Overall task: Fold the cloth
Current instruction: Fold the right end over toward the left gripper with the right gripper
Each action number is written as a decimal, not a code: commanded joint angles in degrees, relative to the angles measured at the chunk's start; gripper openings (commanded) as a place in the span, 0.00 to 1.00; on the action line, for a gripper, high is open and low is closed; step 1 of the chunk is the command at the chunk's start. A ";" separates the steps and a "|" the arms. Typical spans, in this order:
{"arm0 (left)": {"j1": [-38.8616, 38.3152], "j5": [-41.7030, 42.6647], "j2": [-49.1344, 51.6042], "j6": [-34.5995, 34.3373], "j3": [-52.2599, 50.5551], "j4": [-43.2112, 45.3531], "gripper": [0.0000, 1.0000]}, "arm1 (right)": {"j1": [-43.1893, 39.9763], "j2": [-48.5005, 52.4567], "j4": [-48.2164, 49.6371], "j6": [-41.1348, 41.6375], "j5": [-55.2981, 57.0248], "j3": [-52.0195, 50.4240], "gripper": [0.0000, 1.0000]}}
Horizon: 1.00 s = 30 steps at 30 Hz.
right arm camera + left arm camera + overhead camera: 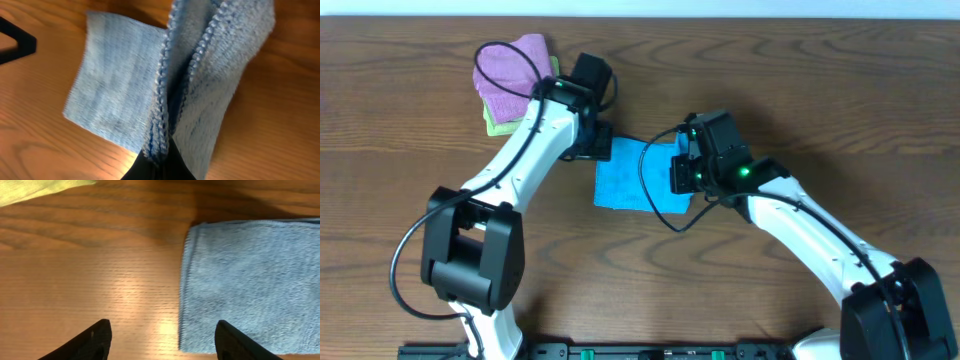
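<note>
The sky-blue cloth (pixel 628 178) lies folded on the wooden table between the two arms. My right gripper (pixel 682 172) is at its right edge. In the right wrist view that gripper (pixel 160 161) is shut on stacked hemmed edges of the cloth (pixel 117 92), which rise from the jaws while the left part lies flat. My left gripper (pixel 597 150) hangs over the cloth's left edge. The left wrist view shows it (pixel 162 341) open, with bare wood and the cloth's (pixel 250 280) near corner between its dark fingertips (pixel 97 339) and nothing held.
A pink folded cloth (pixel 512 68) lies on a light green one (pixel 498 124) at the back left, close behind the left arm. A corner of the green cloth (pixel 35 190) shows in the left wrist view. The left gripper's black finger (pixel 15 45) shows left of the cloth.
</note>
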 commanded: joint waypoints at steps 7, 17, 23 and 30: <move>3.39 -1.01 -2.99 1.40 1.01 -2.25 0.65 | 4.83 -0.20 5.68 4.15 0.00 0.96 0.02; 3.76 -1.03 -2.99 2.64 0.98 -2.25 0.65 | 9.03 0.94 7.89 7.78 1.36 0.96 0.02; 3.76 -1.03 -2.99 2.86 0.98 -2.27 0.64 | 11.39 1.79 10.71 9.31 2.73 0.96 0.02; 3.76 -1.03 -2.99 2.89 0.98 -2.29 0.64 | 12.92 5.29 12.48 11.37 6.69 0.96 0.01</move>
